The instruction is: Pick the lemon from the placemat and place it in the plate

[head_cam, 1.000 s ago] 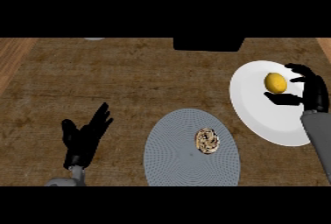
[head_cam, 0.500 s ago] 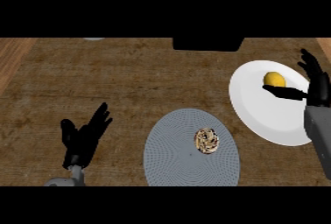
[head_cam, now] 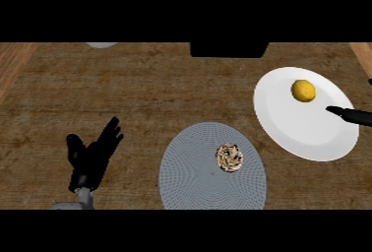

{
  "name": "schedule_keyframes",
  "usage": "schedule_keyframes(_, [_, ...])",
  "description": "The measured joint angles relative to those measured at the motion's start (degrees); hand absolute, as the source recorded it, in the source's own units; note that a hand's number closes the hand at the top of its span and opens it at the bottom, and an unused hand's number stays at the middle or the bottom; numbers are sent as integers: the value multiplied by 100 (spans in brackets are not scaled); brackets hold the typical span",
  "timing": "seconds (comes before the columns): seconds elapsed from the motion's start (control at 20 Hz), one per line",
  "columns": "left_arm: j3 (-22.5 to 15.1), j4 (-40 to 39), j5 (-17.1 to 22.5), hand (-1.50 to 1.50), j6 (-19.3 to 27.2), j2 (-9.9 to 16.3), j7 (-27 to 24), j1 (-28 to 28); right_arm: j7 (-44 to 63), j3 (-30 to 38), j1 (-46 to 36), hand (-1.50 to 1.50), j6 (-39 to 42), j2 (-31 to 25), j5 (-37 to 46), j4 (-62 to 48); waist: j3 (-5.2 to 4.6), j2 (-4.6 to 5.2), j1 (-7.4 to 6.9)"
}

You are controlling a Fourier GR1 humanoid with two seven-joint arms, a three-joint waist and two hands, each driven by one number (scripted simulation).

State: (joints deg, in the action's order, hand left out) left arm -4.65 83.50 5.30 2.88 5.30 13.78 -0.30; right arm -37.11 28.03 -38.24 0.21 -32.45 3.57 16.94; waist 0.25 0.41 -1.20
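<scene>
Yellow lemon on plate

Lemon (head_cam: 303,90) sits on white plate (head_cam: 291,128), upper part, nothing touching it. My right robot hand (head_cam: 350,114) shows only a dark tip at plate's right edge; can't tell its state. Left robot hand (head_cam: 92,153) rests released over desk (head_cam: 145,88), left of grey placemat (head_cam: 193,182).

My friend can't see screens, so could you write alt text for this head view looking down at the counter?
A yellow lemon lies on a white plate at right, with a finger of the robot's black right hand over the plate's edge beside it. A grey placemat holds a brown pastry, and the open left hand rests at lower left.
</scene>
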Motion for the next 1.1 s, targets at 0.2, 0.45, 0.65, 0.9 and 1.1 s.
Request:
schedule_keyframes(0.2, [97,-73,38,0,-63,38,-108,24,-207,-32,319,-150,953,-325,-80,-23,1,-25,45])
schedule_keyframes(0.45, [116,-84,-2,0,-58,18,-153,71,-615,-184,970,-150,1725,-535,-71,151,-1,-53,99])
schedule_keyframes(0.65, [179,-127,0,0,-59,19,-67,-32,-826,-311,1418,-150,1877,-730,6,277,-5,-54,107])
schedule_keyframes(0.9, [206,-94,-1,0,-137,11,-148,51,-896,-484,1940,-150,1789,-698,41,704,-7,-65,126])
schedule_keyframes(1.1, [222,39,-18,0,-136,-1,-96,155,-951,-533,2474,-150,1734,-598,-46,1165,-12,-67,132])
